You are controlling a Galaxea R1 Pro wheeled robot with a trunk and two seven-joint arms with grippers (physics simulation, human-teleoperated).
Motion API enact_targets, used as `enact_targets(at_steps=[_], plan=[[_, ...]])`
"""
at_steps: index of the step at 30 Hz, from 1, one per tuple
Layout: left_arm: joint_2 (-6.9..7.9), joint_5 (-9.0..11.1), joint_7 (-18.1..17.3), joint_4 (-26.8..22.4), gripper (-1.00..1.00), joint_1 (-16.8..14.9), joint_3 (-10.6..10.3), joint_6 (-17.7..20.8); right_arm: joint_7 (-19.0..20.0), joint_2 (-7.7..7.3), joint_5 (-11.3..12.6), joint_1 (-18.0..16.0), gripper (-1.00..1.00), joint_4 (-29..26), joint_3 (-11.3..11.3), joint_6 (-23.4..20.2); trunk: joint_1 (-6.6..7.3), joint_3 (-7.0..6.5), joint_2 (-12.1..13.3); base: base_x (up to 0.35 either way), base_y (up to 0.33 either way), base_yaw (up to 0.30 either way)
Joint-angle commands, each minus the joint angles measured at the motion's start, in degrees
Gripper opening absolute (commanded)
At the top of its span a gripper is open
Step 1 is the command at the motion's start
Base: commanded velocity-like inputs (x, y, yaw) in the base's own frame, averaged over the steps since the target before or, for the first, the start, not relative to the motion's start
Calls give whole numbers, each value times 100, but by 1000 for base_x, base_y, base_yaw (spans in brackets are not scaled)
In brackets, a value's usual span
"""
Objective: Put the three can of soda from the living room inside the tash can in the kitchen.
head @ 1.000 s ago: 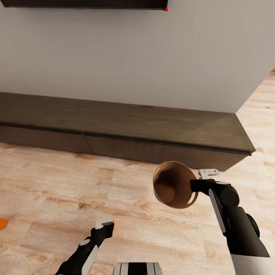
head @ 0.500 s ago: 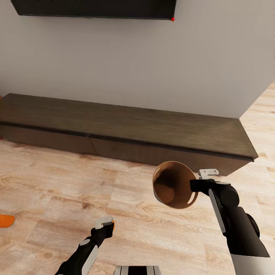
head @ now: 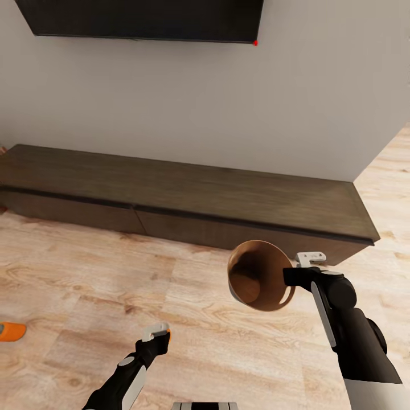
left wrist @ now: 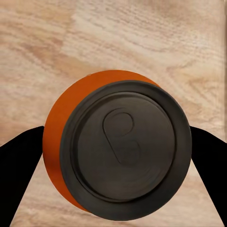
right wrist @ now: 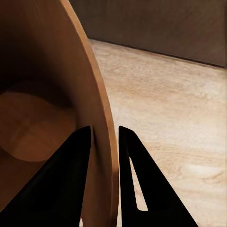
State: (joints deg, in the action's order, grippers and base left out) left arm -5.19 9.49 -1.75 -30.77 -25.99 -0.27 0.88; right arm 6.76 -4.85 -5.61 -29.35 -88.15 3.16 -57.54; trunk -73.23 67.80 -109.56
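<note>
Right gripper (head: 291, 272) is pinching trash can (head: 257, 275) rim, jaws closed; left gripper (head: 161, 335) is clamping soda can (left wrist: 118, 150) end-on above floor (head: 85, 273).

We see the orange can (head: 11, 331) on the floor cut by the head view's left edge, and the TV (head: 142, 20) cropped at the top. In the left wrist view, the held can (left wrist: 118, 149) hides its own body behind its dark end.

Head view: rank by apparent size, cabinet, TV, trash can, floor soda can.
1. Dark-wood cabinet, spans most of the frame.
2. TV, cropped by the top edge, so its full extent is unknown.
3. Trash can, nearer the camera, so it looks inflated.
4. Soda can on the floor, cropped at the left edge.
</note>
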Motion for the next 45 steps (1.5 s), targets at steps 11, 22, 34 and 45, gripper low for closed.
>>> enact_targets(at_steps=[11,22,34,45], plan=[[0,-1,-1,1,-100,5,0,0,0,-5,86,-1,-100,-1,-4,-1,243,-296,443,0,0,0],[0,-1,-1,1,-100,6,0,0,0,0,86,-1,-100,-1,-7,-3,484,-523,884,0,0,43],[0,0,-1,1,-100,5,0,0,0,2,86,2,-100,-1,-9,-3,748,-739,1365,0,0,129],[0,0,-1,1,-100,4,0,0,0,-3,86,8,-100,-1,-9,-3,989,-927,1806,0,0,104]])
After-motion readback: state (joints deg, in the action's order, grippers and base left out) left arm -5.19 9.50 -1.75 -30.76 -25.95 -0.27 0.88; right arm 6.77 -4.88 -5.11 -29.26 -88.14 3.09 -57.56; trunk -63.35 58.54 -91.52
